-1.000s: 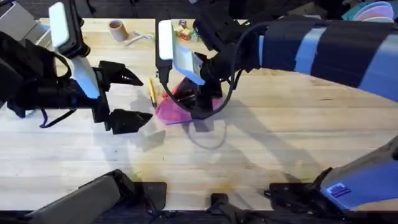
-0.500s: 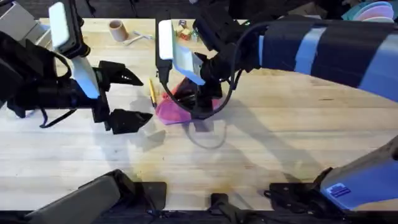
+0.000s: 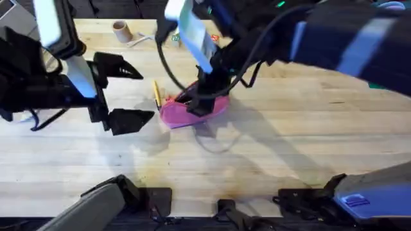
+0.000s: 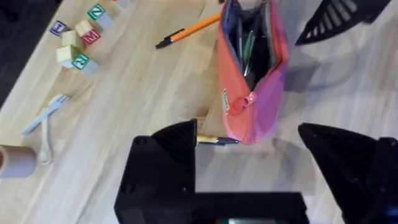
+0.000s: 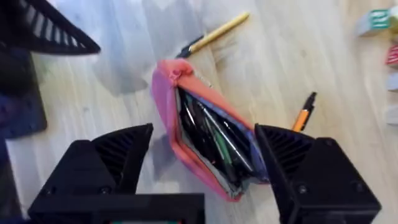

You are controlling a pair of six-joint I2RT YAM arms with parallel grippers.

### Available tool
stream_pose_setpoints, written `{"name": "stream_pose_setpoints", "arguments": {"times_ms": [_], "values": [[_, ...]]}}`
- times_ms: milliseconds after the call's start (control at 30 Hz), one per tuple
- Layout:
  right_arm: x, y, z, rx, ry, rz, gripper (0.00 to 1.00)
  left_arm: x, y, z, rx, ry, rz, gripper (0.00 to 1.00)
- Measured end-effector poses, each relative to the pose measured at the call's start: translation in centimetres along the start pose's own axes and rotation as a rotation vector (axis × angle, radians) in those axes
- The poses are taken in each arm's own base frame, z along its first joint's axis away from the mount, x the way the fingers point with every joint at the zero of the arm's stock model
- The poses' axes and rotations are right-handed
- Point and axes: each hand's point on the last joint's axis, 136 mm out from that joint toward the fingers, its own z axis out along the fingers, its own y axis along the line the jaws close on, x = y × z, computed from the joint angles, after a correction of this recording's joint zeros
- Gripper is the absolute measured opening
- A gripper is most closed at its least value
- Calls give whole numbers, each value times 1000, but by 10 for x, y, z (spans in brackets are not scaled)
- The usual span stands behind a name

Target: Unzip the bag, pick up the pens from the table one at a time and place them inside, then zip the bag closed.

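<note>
The right gripper (image 3: 196,102) has been raised off the bag (image 3: 192,110), its fingers now spread apart with the unzipped bag (image 5: 205,146) lying between and below them. The left gripper (image 3: 128,93) has shifted slightly and is held open beside the bag. A yellow pen (image 3: 157,94) and an orange pen (image 4: 189,30) are left on the table (image 3: 289,141), just beside the bag.
</note>
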Motion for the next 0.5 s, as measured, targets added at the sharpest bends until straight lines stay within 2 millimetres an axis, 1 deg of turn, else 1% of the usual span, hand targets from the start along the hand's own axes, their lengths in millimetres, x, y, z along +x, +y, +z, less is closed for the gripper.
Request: {"name": "stream_pose_setpoints", "arguments": {"times_ms": [100, 133, 167, 333, 367, 500], "values": [[-16, -1, -21, 30, -53, 39, 997, -8, 5, -6, -28, 2, 33, 995], [-27, -5, -39, 56, -93, 92, 996, -13, 10, -11, -44, 3, 39, 994], [-29, -8, -44, 64, -100, 119, 996, -15, 11, -12, -49, 4, 36, 994], [-30, -33, -65, 119, -119, 244, 996, -21, 20, -20, -81, 27, 19, 994], [-28, -48, -74, 153, -130, 297, 997, -22, 25, -25, -100, 52, -5, 995], [-20, -67, -81, 221, -129, 391, 996, -19, 29, -29, -116, 85, -51, 994]]}}
